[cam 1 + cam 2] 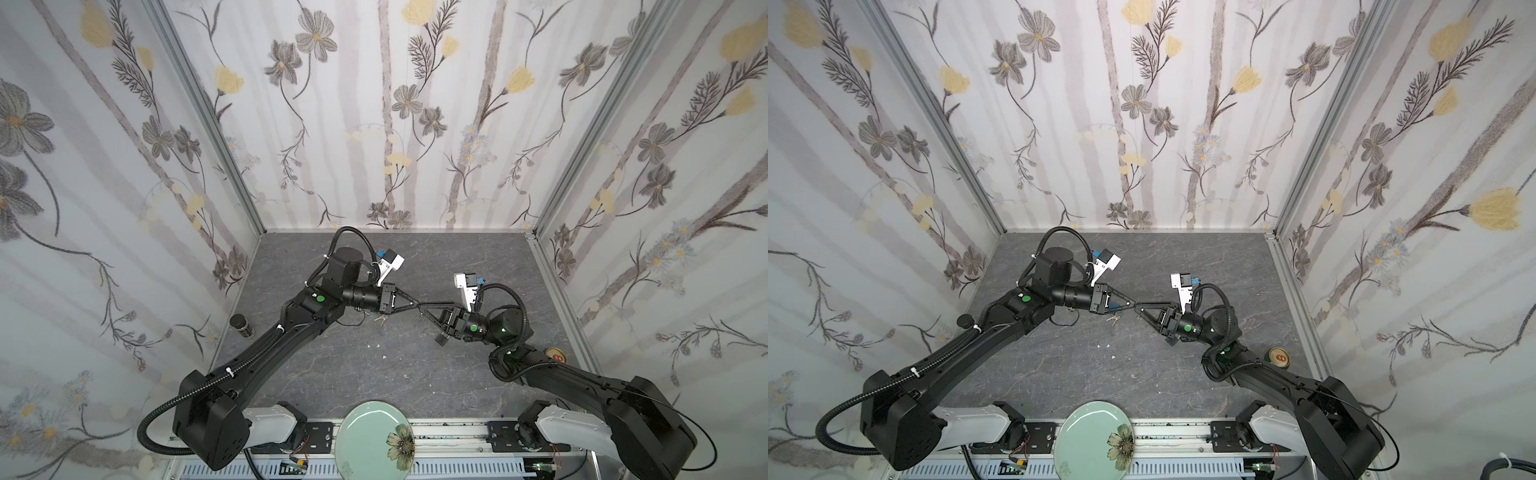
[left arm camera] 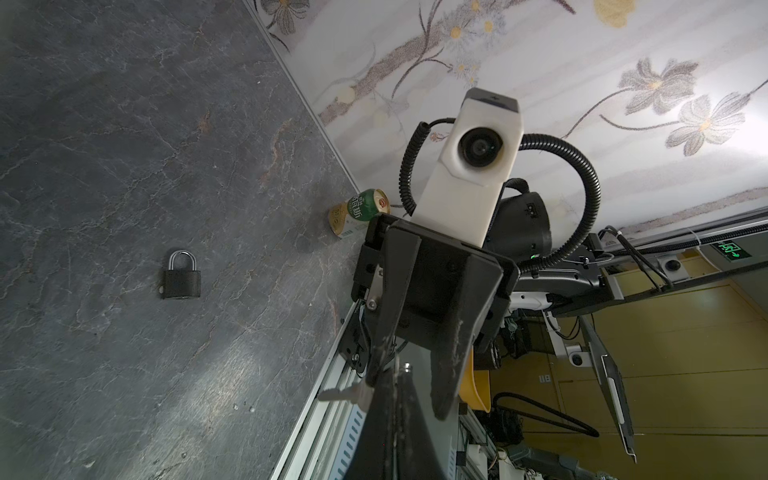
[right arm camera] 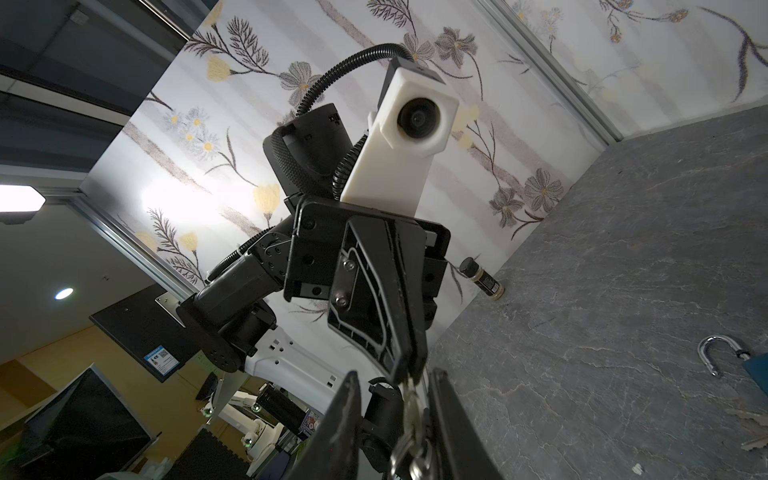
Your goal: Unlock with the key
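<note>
Holding the key point(image 2: 341, 392) up over the middle of the grey table point(image 1: 332, 374).
Pinched tight in the left gripper point(image 1: 416, 306); right gripper point(image 1: 423, 311) partly open around it. Just below, blue lock point(image 3: 758, 376), loop open; black lock point(image 2: 180, 276) nearby. Plenty of bare room toward the lower edge: only a jar point(image 1: 242, 325) at the left wall, a can point(image 1: 556, 355) at the right, a plate point(image 1: 365, 432) at the bottom. Flowery walls point(image 1: 374, 124) on three sides.

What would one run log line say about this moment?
left gripper: shut on key | right gripper: open, fingers either side of key | black padlock: shackle closed, untouched
</note>
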Robot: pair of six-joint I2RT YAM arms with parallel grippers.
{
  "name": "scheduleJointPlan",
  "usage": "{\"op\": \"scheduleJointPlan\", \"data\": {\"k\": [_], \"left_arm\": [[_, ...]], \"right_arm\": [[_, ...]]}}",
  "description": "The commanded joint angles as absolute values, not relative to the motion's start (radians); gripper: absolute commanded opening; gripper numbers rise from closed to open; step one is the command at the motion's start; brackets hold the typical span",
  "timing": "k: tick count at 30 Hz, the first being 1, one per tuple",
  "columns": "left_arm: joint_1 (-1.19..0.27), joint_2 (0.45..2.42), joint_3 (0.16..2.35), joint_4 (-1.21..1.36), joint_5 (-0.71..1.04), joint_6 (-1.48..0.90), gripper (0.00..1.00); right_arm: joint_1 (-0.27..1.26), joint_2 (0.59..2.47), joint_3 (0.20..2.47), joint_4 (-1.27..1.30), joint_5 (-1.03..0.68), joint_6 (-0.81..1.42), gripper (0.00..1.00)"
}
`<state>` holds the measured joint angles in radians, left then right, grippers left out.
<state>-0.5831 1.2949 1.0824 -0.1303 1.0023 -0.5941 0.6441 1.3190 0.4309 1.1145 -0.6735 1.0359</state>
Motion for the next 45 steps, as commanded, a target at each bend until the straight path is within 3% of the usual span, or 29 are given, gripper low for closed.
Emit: {"op": "scheduleJointPlan", "data": {"k": [1,11,17,21,22,23,24,28,34,45], "left_arm": [[-0.581,1.295,1.092,-0.118,1.003,-0.577,0.0],[-0.581,1.295,1.097,-0.121,1.002,-0.574,0.0],[-0.58,1.296,1.097,-0.119,1.003,-0.577,0.0],[-0.581,1.295,1.095,-0.114,1.002,-0.582,0.0],[-0.58,1.295,1.095,-0.112,1.0,-0.585,0.02],[-0.58,1.294,1.095,-0.114,0.993,-0.586,0.19],[-0.581,1.293,1.094,-0.114,0.984,-0.587,0.28],[-0.579,1.28,1.084,-0.143,0.888,-0.566,0.56],[-0.577,1.295,1.091,-0.21,0.789,-0.534,0.62],[-0.615,1.405,1.119,-0.291,0.611,-0.532,0.63]], "right_arm": [[0.645,1.317,0.436,1.107,-0.684,1.023,0.3],[0.637,1.287,0.416,1.066,-0.686,1.005,0.2],[0.632,1.283,0.416,1.066,-0.695,1.003,0.01],[0.633,1.28,0.419,1.063,-0.696,0.994,0.0],[0.632,1.281,0.417,1.061,-0.696,0.993,0.0],[0.632,1.28,0.417,1.056,-0.691,0.99,0.0],[0.631,1.277,0.414,1.05,-0.684,0.987,0.0],[0.623,1.251,0.395,1.019,-0.65,0.97,0.0],[0.586,1.162,0.349,0.898,-0.569,0.94,0.0],[0.515,0.87,0.263,0.542,-0.337,0.86,0.0]]}}
